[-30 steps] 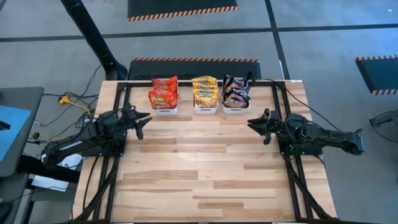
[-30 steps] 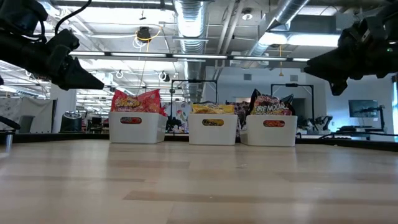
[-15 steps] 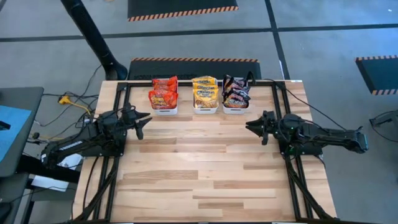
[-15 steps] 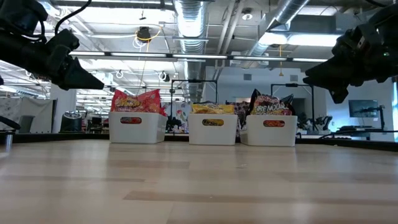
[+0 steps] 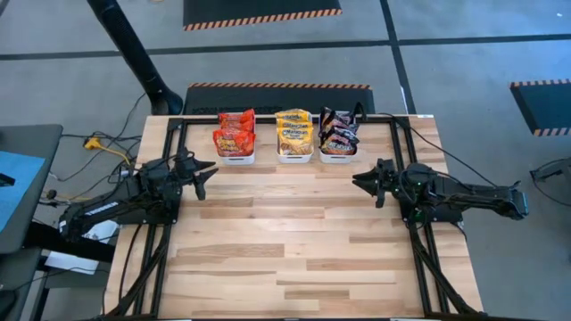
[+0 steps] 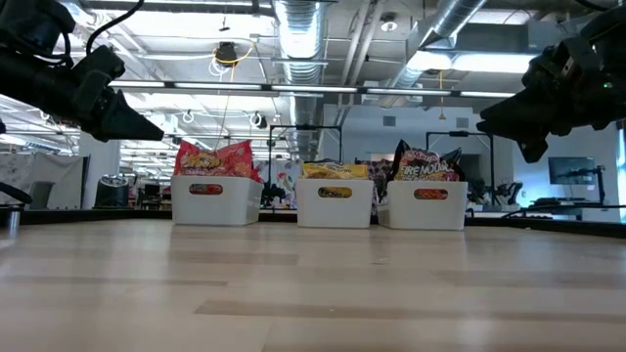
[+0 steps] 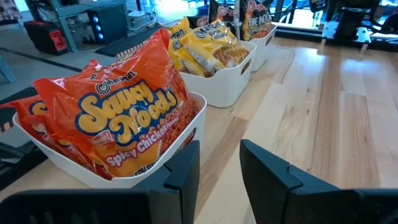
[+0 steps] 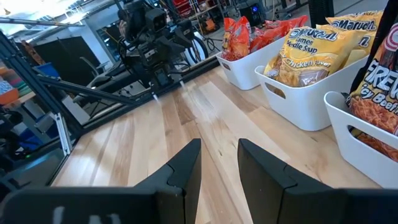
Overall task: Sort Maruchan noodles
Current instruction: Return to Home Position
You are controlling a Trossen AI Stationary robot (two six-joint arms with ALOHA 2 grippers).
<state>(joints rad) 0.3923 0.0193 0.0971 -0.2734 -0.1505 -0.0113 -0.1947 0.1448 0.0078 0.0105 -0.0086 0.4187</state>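
1. Shows Maruchan noodles point(image 7: 124, 118) sorted by colour into three white bins along far edge of bench point(image 5: 285, 259).
2. Puts red pkts point(image 5: 234, 134) in left bin point(image 6: 215, 203), yellow pkts point(image 5: 293, 132) in mid bin point(image 6: 335, 207), dark pkts point(image 5: 338, 131) in right bin point(image 6: 423, 210).
3. Finds no loose pkt on bare boards in any view, so sorting looks done.
4. Catches left arm point(image 5: 125, 205) at bench's left side, aimed toward red pkts per wrist cam; left jaws a narrow gap apart, gripping nothing.
5. Catches right arm point(image 5: 455, 198) opposite, at bench's right side, well clear of bins; right jaws likewise parted a little, empty.
6. Leaves, by appearances, only parking both arms at home, w/ nothing more to pick.
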